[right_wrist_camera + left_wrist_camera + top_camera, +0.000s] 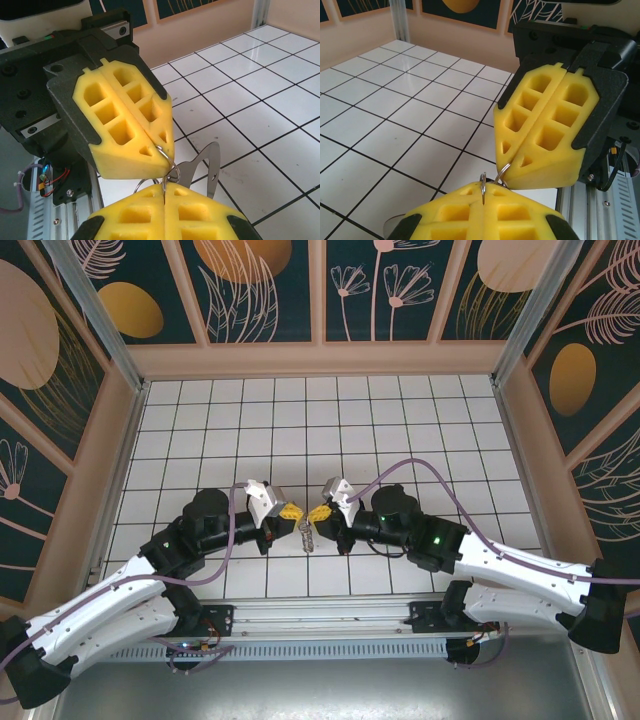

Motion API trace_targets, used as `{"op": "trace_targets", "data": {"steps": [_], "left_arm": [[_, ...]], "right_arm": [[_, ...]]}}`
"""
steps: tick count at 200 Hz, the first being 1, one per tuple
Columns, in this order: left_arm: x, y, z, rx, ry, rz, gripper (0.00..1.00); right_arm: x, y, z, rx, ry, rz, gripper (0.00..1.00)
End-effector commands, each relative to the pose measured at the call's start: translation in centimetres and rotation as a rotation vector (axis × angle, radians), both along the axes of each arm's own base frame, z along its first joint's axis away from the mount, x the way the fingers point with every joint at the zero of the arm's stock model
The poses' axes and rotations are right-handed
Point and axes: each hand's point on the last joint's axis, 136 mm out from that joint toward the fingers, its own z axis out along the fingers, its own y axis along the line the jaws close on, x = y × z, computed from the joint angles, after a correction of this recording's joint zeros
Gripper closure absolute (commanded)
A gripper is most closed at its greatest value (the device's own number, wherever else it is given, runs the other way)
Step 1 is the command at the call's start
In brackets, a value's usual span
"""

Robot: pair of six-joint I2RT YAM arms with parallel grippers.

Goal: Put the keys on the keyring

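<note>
Both grippers meet tip to tip above the tiled floor [300, 430]. My left gripper [291, 510] [483, 192] is shut on a thin silver wire loop of the keyring [482, 179]. My right gripper [318, 512] [164, 192] is shut on another wire loop of the keyring [172, 160]. I cannot tell whether these are one split ring or two linked rings. A flat pale silver key [212, 162] [306, 535] hangs from the loops below the yellow fingertips [150, 145]. Where it joins them is hidden.
Peach walls with dark floral panels [270, 290] enclose the white tiled floor. A metal rail with cables [320, 625] runs along the near edge between the arm bases. The purple cables [420, 465] arch over both wrists.
</note>
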Motion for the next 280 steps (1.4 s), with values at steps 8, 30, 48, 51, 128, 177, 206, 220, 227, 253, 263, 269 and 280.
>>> {"op": "trace_targets", "data": {"steps": [8, 30, 48, 51, 128, 177, 206, 220, 227, 253, 263, 269, 280], "left_arm": [[-0.1, -0.1, 2.5, -0.040, -0.058, -0.006, 1.00], [-0.2, -0.1, 2.7, -0.044, -0.060, -0.008, 1.00], [-0.3, -0.1, 2.7, -0.047, -0.061, -0.009, 1.00], [-0.3, -0.1, 2.7, -0.045, -0.060, -0.010, 1.00], [-0.1, -0.2, 2.3, -0.031, -0.049, -0.005, 1.00], [-0.1, -0.1, 2.3, -0.030, -0.051, -0.002, 1.00], [0.0, -0.1, 2.4, -0.031, -0.053, -0.001, 1.00], [-0.1, -0.1, 2.4, -0.033, -0.055, 0.000, 1.00], [0.0, -0.1, 2.5, -0.034, -0.057, 0.002, 1.00], [0.0, 0.0, 2.5, -0.034, -0.057, 0.005, 1.00], [0.0, 0.0, 2.5, -0.035, -0.058, 0.006, 1.00], [0.0, 0.0, 2.5, -0.035, -0.058, 0.008, 1.00], [0.0, 0.0, 2.5, -0.034, -0.061, 0.010, 1.00]], "right_arm": [[0.3, 0.1, 3.5, 0.094, -0.025, -0.011, 1.00], [0.5, 0.2, 3.6, 0.093, -0.023, -0.016, 1.00], [0.6, 0.2, 3.6, 0.095, -0.018, -0.025, 1.00], [0.7, 0.2, 3.6, 0.095, -0.019, -0.028, 1.00], [1.5, 0.0, 3.4, 0.089, 0.012, -0.059, 1.00], [2.2, -0.2, 2.7, 0.074, 0.041, -0.079, 1.00], [2.5, -0.2, 2.0, 0.055, 0.067, -0.089, 1.00], [2.7, -0.1, 1.6, 0.044, 0.083, -0.091, 1.00], [2.7, -0.1, 1.5, 0.040, 0.089, -0.090, 1.00], [2.9, -0.1, 1.3, 0.032, 0.114, -0.088, 1.00], [3.0, -0.1, 1.1, 0.029, 0.124, -0.089, 1.00], [3.0, -0.1, 1.0, 0.027, 0.129, -0.091, 1.00], [3.0, -0.2, 0.9, 0.025, 0.134, -0.094, 1.00]]}}
